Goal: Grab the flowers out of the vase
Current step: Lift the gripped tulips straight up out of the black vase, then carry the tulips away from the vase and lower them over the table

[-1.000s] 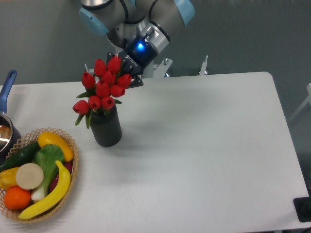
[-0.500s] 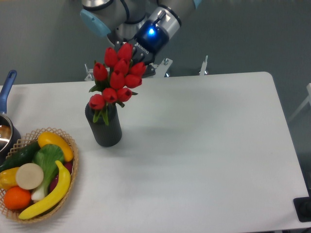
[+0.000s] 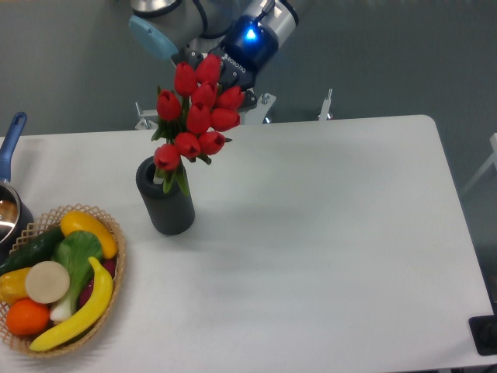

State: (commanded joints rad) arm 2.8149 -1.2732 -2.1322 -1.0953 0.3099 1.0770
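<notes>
The flowers (image 3: 198,113), a tight bunch of red tulip buds with green leaves, hang tilted above the dark grey vase (image 3: 165,206). Only their stem ends still reach into the vase's mouth. My gripper (image 3: 224,74) comes down from the upper right and sits behind the top of the bunch. Its fingers are hidden by the buds, and it appears shut on the flowers. The vase stands upright on the left part of the white table (image 3: 311,233).
A wicker basket (image 3: 58,280) of fruit and vegetables sits at the front left corner. A blue-handled metal pot (image 3: 8,194) is at the left edge. A dark object (image 3: 485,334) lies at the table's front right corner.
The flowers have risen up and to the right with my gripper, from sitting deep in the vase to nearly out of it. The vase has stayed in place.
</notes>
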